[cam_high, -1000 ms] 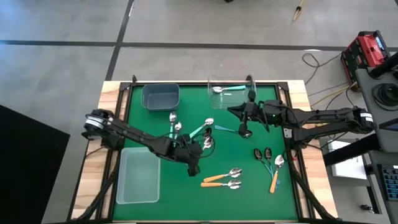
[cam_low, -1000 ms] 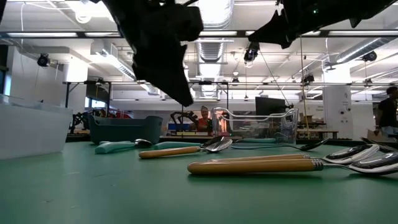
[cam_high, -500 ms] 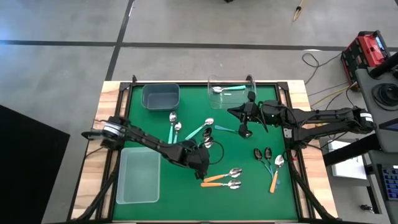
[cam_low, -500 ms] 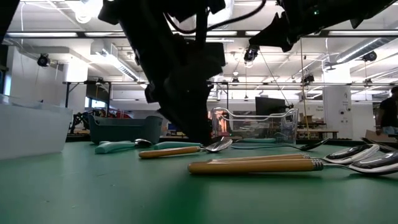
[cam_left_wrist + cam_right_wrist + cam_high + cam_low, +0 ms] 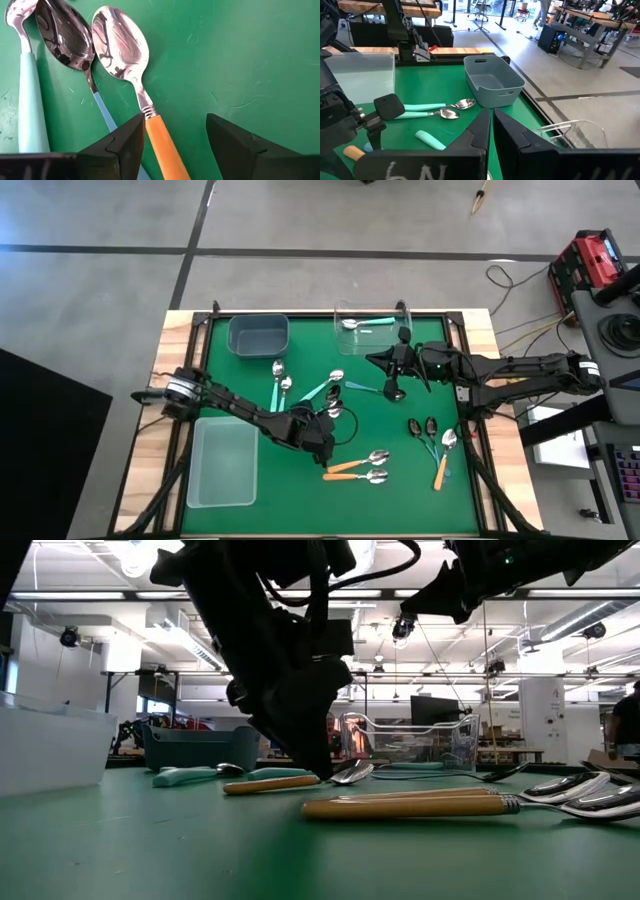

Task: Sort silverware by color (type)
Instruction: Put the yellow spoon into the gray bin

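My left gripper (image 5: 328, 432) (image 5: 175, 145) is open and low over the mat in the middle of the table. Its fingers stand on either side of an orange-handled spoon (image 5: 131, 75), whose handle (image 5: 165, 152) runs close along one finger; whether they touch, I cannot tell. Beside it lie a dark-bowled spoon with a light-blue handle (image 5: 67, 37) and a teal-handled spoon (image 5: 27, 100). Two more orange-handled spoons (image 5: 357, 469) lie just near of the gripper. My right gripper (image 5: 373, 359) (image 5: 490, 131) is shut on nothing and hovers high at the far centre.
A grey bin (image 5: 259, 334) stands at the far left and a clear bin (image 5: 222, 462) at the near left. A clear container (image 5: 372, 325) at the far centre holds a teal-handled spoon. Teal spoons (image 5: 279, 380) lie centre left. Dark spoons (image 5: 421, 429) and an orange one (image 5: 441, 465) lie right.
My left gripper has sunk toward the mat, tipped further down and drawn in over the spoons in the middle. Its fingers have opened around the orange-handled spoon. No spoon has moved.
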